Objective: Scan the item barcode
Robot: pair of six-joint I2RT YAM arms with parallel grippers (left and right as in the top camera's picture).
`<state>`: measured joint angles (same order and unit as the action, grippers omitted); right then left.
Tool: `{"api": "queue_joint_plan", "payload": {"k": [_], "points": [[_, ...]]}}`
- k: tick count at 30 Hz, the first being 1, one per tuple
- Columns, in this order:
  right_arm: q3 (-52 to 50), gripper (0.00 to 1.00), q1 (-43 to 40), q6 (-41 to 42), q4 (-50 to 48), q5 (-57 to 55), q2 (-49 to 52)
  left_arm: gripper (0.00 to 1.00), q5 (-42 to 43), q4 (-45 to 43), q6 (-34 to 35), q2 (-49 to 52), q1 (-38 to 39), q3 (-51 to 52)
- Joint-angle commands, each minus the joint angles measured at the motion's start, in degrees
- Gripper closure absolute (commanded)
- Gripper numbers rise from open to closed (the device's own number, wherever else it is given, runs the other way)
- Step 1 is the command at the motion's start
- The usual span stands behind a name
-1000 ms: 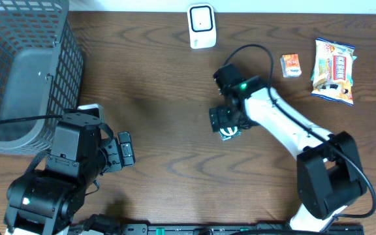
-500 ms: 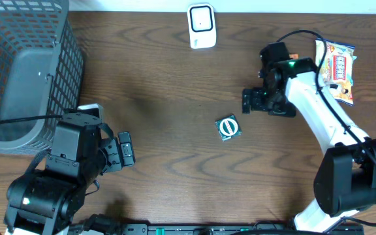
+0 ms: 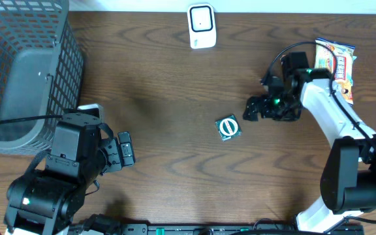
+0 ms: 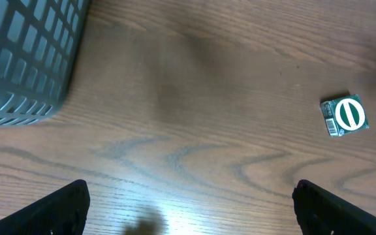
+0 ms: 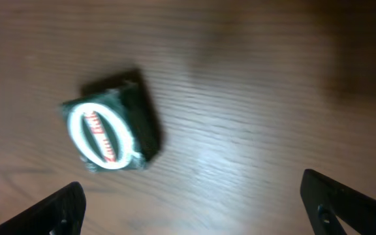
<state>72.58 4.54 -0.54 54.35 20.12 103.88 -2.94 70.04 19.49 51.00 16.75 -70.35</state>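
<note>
On the table (image 3: 175, 78), green packet (image 3: 228, 127) — white oval label, red lettering blurred.

Dim right-wrist view, motion blur, soft shadows

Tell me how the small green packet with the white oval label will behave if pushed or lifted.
The small green packet lies flat on the wooden table, so it would likely slide, not roll or tip. Its wrap looks glossy and crinkled at the corners, so a grip might slip or dent it. Being small, it is probably light.
</note>
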Motion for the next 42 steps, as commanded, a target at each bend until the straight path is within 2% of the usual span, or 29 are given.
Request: {"api": "queue_joint_plan", "payload": {"k": [1, 3, 7, 11, 15, 17, 21, 27, 32, 36, 40, 42], "points": [[-3.43, 0.01, 1.03, -1.97, -2.99, 7.82, -0.72, 0.02, -0.07, -0.04, -0.13, -0.15, -0.07, 0.02], [-5.68, 0.03, 1.44, 0.90, -6.23, 7.65, -0.59, 0.03, -0.07, -0.04, -0.13, -0.15, -0.07, 0.02], [-10.32, 0.12, 2.64, 7.21, -13.38, 7.96, -0.57, 0.02, -0.07, -0.04, -0.13, -0.15, -0.07, 0.02], [-12.39, 0.12, 3.89, 20.04, -14.71, 7.89, -0.57, 0.02, -0.07, -0.04, -0.13, -0.15, -0.07, 0.02], [-12.35, 0.01, 5.16, 34.58, -11.58, 8.57, -0.83, 0.02, -0.07, -0.04, -0.13, -0.15, -0.07, 0.02], [-12.35, 0.01, 5.35, 38.93, -11.15, 8.59, -0.90, 0.02, -0.07, -0.04, -0.13, -0.15, -0.07, 0.02], [-12.35, 0.01, 5.68, 53.53, -10.80, 9.70, -0.90, 0.02, -0.07, -0.04, -0.13, -0.15, -0.07, 0.02], [-12.37, 0.01, 9.25, 66.07, -15.47, 8.83, -0.90, 0.02, -0.07, -0.04, -0.13, -0.15, -0.07, 0.02], [-12.37, 0.01, 14.23, 77.75, -20.33, 1.75, -0.90, 0.02, -0.07, -0.04, -0.13, -0.15, -0.07, 0.02], [-12.37, 0.01, 16.65, 83.65, -20.35, -4.76, -0.59, 0.02, -0.07, -0.04, -0.13, -0.15, -0.07, 0.02], [-12.37, 0.01, 17.18, 84.52, -20.52, -9.27, 0.28, 0.02, -0.07, -0.04, -0.13, -0.15, -0.07, 0.02], [-12.37, 0.06, 17.18, 84.52, -20.52, -10.21, 1.05, 0.02, -0.07, -0.04, -0.13, -0.15, -0.07, 0.02]]}}
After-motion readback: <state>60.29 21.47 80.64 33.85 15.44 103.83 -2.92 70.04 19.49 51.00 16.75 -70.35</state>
